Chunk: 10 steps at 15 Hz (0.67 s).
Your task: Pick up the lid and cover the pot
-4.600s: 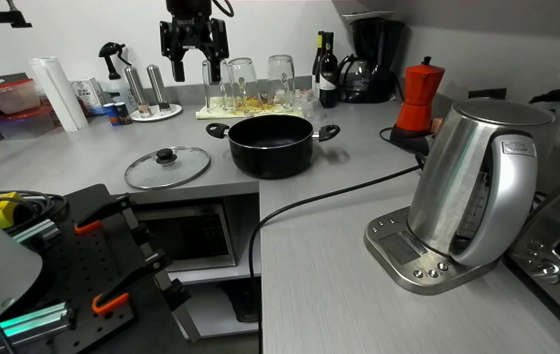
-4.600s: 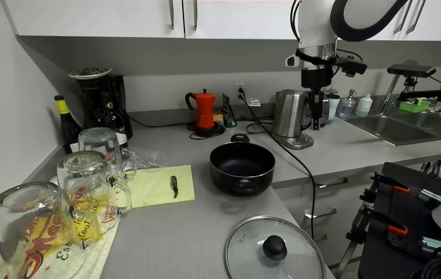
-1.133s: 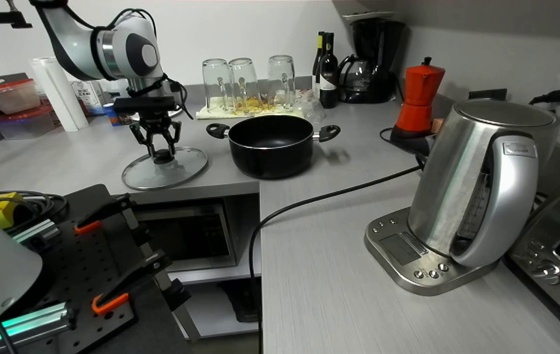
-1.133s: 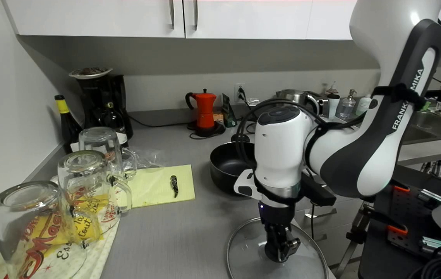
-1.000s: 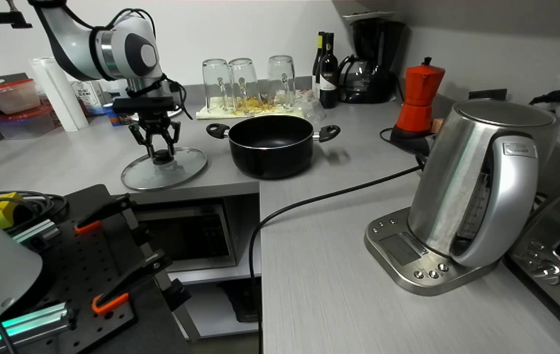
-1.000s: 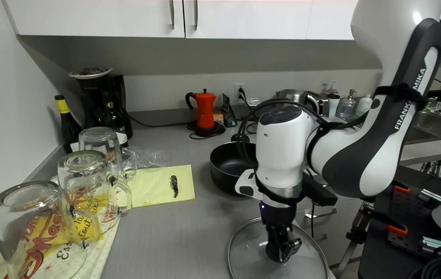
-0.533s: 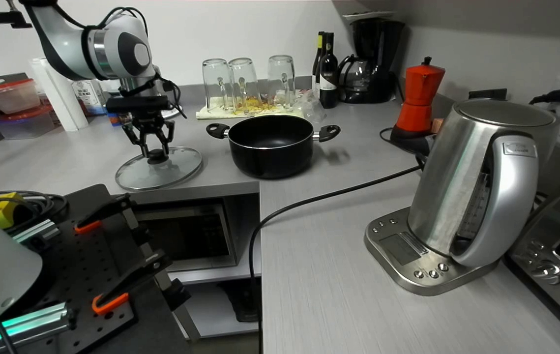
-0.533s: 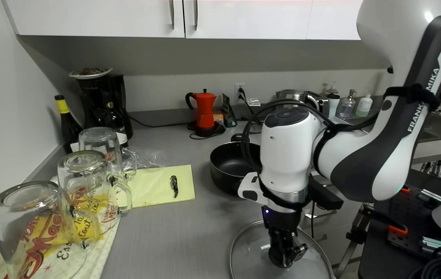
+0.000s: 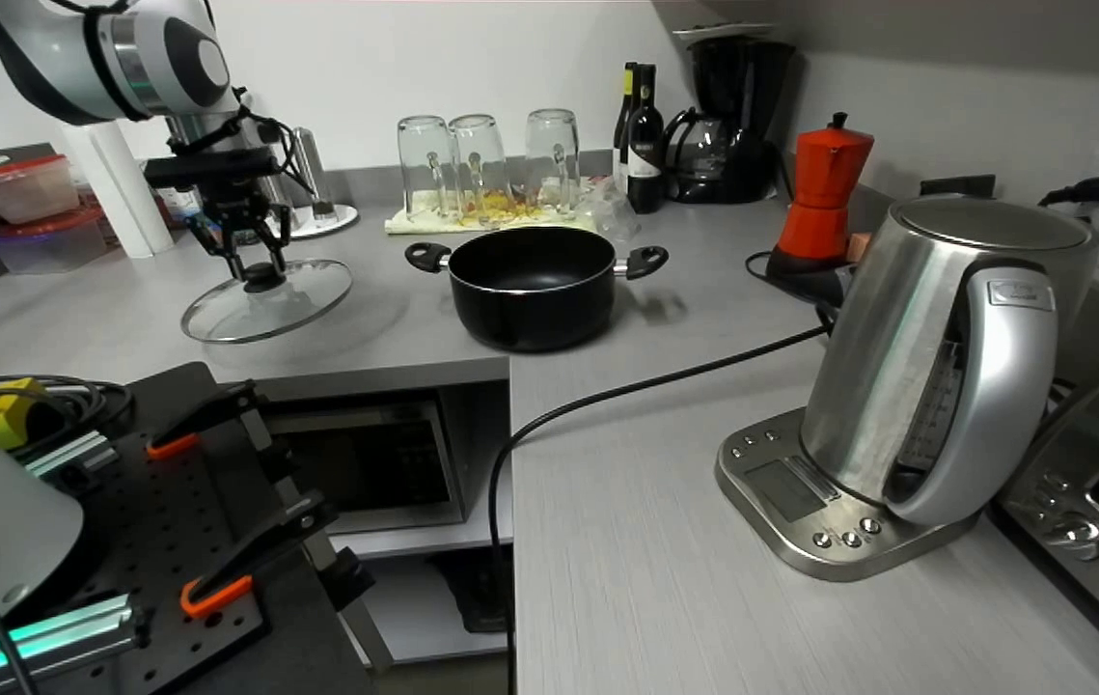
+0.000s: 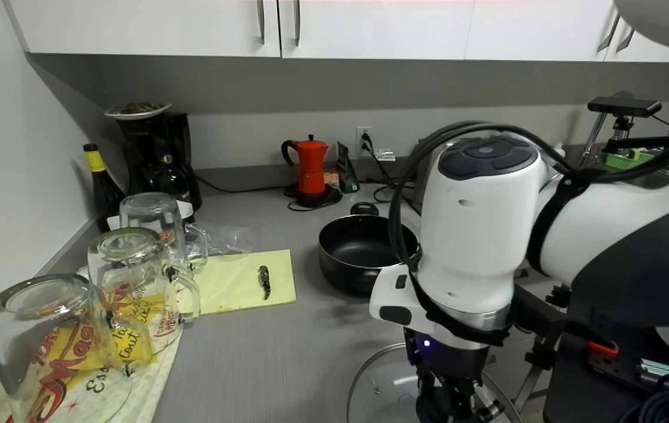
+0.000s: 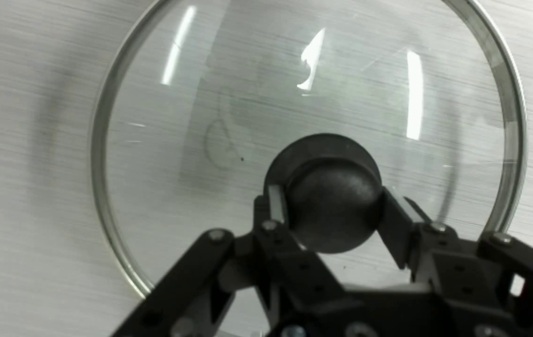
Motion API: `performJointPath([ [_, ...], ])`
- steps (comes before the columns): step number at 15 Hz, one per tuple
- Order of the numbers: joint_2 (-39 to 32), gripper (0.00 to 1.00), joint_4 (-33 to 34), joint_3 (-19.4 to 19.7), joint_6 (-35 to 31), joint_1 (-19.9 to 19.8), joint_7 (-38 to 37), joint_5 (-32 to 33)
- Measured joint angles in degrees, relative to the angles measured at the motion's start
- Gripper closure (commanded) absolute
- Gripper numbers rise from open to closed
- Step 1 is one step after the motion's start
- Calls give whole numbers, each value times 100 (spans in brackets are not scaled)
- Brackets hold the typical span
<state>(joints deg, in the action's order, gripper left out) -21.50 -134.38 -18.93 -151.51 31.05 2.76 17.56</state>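
Observation:
The clear glass lid [image 9: 269, 311] hangs slightly tilted, a little above the grey counter, with a faint shadow beneath it. My gripper [image 11: 332, 201] is shut on its dark centre knob [image 11: 334, 208], one pad against each side. The lid's metal rim circles the wrist view. In an exterior view the lid [image 10: 378, 390] is partly behind the gripper and cut off by the lower edge. To the right of the held lid stands the black pot [image 9: 532, 309], uncovered, its two handles out to the sides; both exterior views show its dark inside.
Glass mugs [image 9: 477, 169] stand upside down on a cloth behind the pot. A black cable [image 9: 645, 381] crosses the counter in front of it, running towards the steel kettle [image 9: 896, 357]. A paper roll [image 9: 124, 193] and plastic containers [image 9: 38, 208] stand beyond the lid.
Several seconds ago the gripper was open and away from the lid. A second ago it was on the knob with the lid low; since then the lid has risen and moved away from the pot.

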Motion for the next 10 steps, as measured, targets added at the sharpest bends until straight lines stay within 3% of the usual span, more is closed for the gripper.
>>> performJointPath([
  [5, 617, 75, -113, -45, 402, 58, -241, 1],
  [10, 1398, 75, -480, -58, 433, -239, -354, -132],
])
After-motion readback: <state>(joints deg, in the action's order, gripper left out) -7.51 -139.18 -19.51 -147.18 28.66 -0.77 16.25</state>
